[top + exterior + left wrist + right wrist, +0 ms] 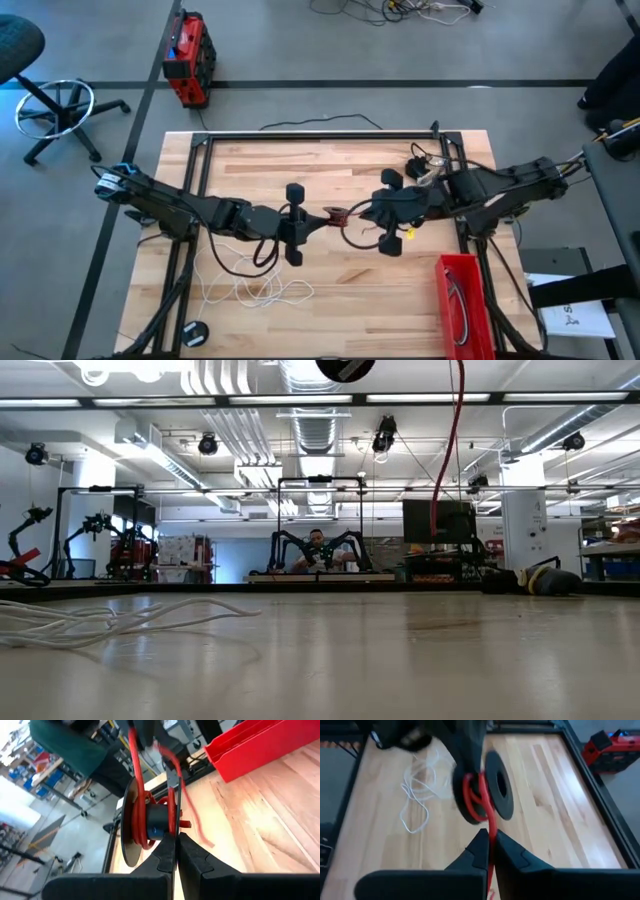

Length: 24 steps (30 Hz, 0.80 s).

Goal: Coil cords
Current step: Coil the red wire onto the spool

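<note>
Above the middle of the wooden surface (pixel 330 165), a black spool (pixel 150 827) with two flat discs is held by the left tool (pixel 175 851), whose fingers are seen closed narrowly on the edge of one disc. A red cord (pixel 137 785) is wound around the spool's hub, and a strand of it runs across to the right tool (pixel 490 849). In the right wrist view that strand passes between the right tool's nearly closed fingers, which are pinched on it. Both tools are raised off the surface, near each other, the left one slightly toward the left edge and the right one toward the right edge.

A white cord (pixel 255 290) lies in loose loops near the front edge, left of centre. A small black round disc rests at the front left corner. A red bin (pixel 462 300) is placed at the front right corner, with thin loops lying inside it.
</note>
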Each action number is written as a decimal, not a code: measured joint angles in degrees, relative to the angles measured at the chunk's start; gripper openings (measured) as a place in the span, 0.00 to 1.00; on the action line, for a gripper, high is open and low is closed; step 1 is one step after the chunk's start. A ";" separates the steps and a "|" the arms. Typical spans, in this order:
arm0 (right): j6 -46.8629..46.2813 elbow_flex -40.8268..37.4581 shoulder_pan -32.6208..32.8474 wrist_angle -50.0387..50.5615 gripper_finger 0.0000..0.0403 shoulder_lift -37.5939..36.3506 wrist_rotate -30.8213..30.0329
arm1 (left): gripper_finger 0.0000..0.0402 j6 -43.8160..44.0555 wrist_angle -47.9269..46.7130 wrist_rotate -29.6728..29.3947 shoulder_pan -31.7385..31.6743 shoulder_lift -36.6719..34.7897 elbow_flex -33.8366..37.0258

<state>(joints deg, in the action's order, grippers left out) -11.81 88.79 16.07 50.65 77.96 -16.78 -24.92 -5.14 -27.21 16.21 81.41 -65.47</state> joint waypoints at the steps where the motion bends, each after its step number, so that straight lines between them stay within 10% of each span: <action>1: 0.22 0.19 0.27 0.02 0.01 -0.42 -0.08 | 0.00 0.82 -0.15 -0.22 0.00 0.00 0.00; 24: 13.17 1.01 2.01 -17.46 0.01 0.36 0.52 | 0.00 10.48 6.27 0.32 -0.61 5.05 -0.20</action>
<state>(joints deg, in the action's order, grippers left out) 1.36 89.80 18.09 33.19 78.31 -16.26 -14.44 1.13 -26.89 15.59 86.46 -65.67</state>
